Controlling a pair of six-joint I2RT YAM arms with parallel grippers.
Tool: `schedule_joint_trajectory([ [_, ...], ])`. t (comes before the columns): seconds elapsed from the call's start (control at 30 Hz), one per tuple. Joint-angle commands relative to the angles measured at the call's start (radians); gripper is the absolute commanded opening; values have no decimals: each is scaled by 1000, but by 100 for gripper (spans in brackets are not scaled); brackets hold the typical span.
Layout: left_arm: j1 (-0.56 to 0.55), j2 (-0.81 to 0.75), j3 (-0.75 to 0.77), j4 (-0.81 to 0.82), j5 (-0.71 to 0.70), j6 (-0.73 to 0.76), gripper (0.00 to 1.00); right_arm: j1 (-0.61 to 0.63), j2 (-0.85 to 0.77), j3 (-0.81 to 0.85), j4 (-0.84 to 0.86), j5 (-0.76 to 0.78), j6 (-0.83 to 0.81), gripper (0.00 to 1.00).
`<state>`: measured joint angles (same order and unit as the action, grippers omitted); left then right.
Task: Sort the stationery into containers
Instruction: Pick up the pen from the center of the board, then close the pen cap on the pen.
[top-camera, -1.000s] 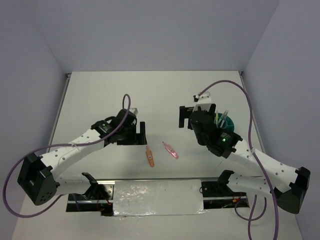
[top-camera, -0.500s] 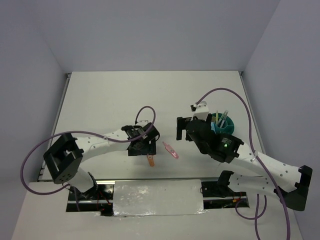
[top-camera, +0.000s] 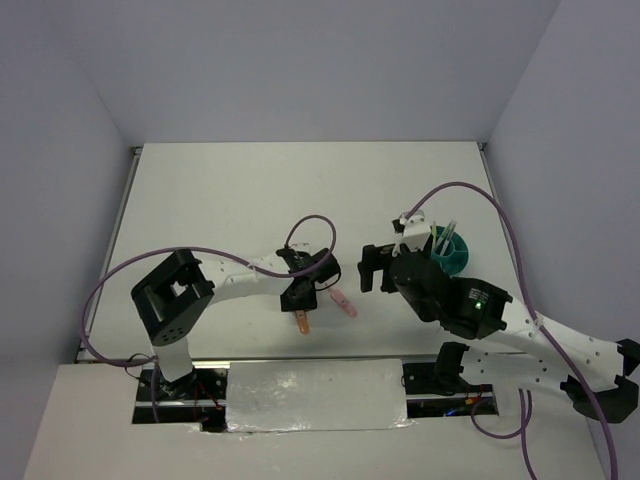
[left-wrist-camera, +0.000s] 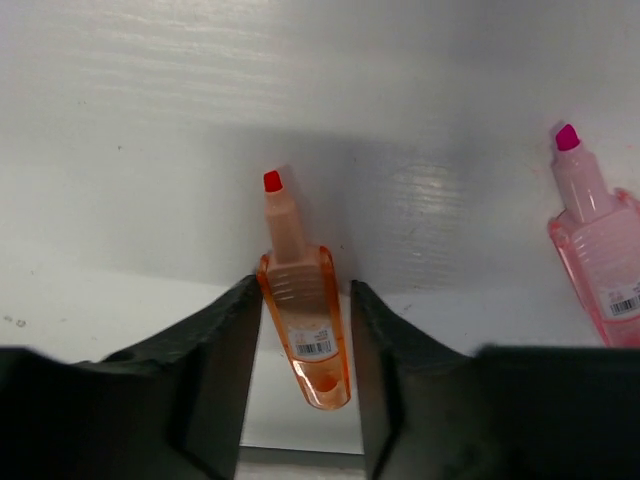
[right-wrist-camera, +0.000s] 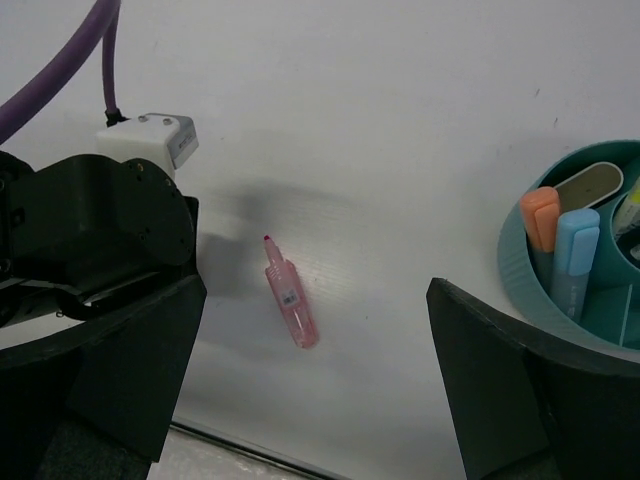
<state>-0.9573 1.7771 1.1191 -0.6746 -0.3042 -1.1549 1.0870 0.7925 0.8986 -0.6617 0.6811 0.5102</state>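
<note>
An orange highlighter (left-wrist-camera: 305, 320) lies on the white table, tip pointing away, between the fingers of my left gripper (left-wrist-camera: 305, 290). The left finger touches its body and a thin gap shows at the right finger. From above, the orange highlighter (top-camera: 302, 321) pokes out below the left gripper (top-camera: 305, 298). A pink highlighter (top-camera: 343, 303) lies just to its right, pink highlighter (right-wrist-camera: 290, 295) also below my right gripper (right-wrist-camera: 315, 300), which hangs wide open and holds nothing. The teal cup (right-wrist-camera: 520, 270) at the right holds several pieces of stationery.
The right gripper (top-camera: 372, 268) hovers between the pink highlighter and the teal cup (top-camera: 456, 262). A foil-covered strip (top-camera: 315, 395) runs along the near table edge. Purple cables loop over both arms. The left arm's head (right-wrist-camera: 90, 230) sits close to the left of the pink highlighter.
My left arm swung right and came down over the orange highlighter, its jaws narrowing around it. The right arm shifted nearer, staying wide open.
</note>
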Motion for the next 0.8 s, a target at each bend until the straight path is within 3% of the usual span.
schedule_joint_trajectory([
  [0.0, -23, 15, -10, -14, 8, -55, 48, 24, 4, 57, -24, 47, -33, 100],
  [0.07, -23, 18, -47, 6, 40, -71, 39, 30, 13, 68, -16, 52, -48, 100],
  [0.13, -23, 13, -73, 29, 56, -77, 18, 30, 14, 63, 11, 37, -52, 100],
  [0.23, -23, -27, -47, -2, 25, -85, 0, 28, -41, 22, 111, -66, -22, 100],
  [0.37, -23, -154, 47, -51, -59, -65, 0, 27, -148, -55, 336, -303, -75, 100],
  [0.57, -23, -456, 74, 185, -113, 55, 0, 27, -98, 22, 399, -460, -29, 93],
  [0.67, -18, -519, 129, 131, -165, 47, 0, 27, -67, 23, 473, -567, -19, 85],
  [0.77, -17, -524, 217, 57, -179, 46, 0, 30, -59, -39, 556, -551, 37, 80],
])
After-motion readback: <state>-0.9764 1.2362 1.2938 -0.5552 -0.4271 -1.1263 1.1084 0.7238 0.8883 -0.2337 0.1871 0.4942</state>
